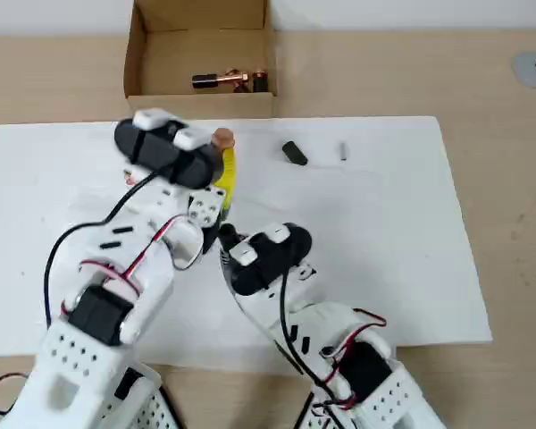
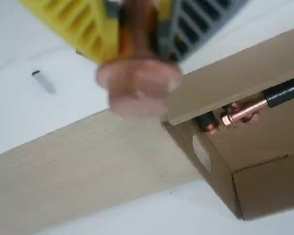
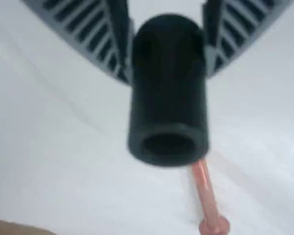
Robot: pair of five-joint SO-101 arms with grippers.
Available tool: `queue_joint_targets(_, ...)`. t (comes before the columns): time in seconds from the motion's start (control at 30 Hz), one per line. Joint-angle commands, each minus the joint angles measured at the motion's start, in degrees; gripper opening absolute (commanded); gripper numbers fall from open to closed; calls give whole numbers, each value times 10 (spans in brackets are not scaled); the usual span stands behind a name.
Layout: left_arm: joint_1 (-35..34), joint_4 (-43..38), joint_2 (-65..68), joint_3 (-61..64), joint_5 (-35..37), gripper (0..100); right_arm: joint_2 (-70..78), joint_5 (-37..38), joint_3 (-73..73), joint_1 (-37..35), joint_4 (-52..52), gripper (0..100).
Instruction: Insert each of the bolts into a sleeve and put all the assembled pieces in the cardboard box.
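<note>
Over the table, at twelve o'clock, the cardboard box is already holding more than one assembled piece. A loose black sleeve and a small grey pin are lying toward one o'clock on the white sheet.

At its own wrist, the left gripper is clamping a copper bolt close to the box wall.

At the other wrist, the right gripper is pinching a held sleeve, with a second copper bolt lying beyond it. The joining looks unfinished, and the arms are crowding each other.
</note>
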Motion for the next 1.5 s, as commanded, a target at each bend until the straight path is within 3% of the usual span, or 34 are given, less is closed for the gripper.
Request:
queue_joint_targets(0.0,1,-17,-65,22,6,6,-95,19,22,-5,-54,10)
queue_joint_targets(0.33,-37,-12,-269,107,3,6,-67,20,22,120,-135,10)
queue_joint_targets(0.5,-35,-17,-306,148,2,6,-66,20,22,130,-134,10)
queue_joint_targets(0.67,-25,-25,-308,165,2,7,-66,20,22,119,-134,10)
queue_joint_targets(1.03,-27,-25,-310,176,2,7,-68,20,22,-3,-154,10)
queue_joint_targets(1.47,-51,-4,-311,174,31,6,-66,45,22,-6,-166,10)
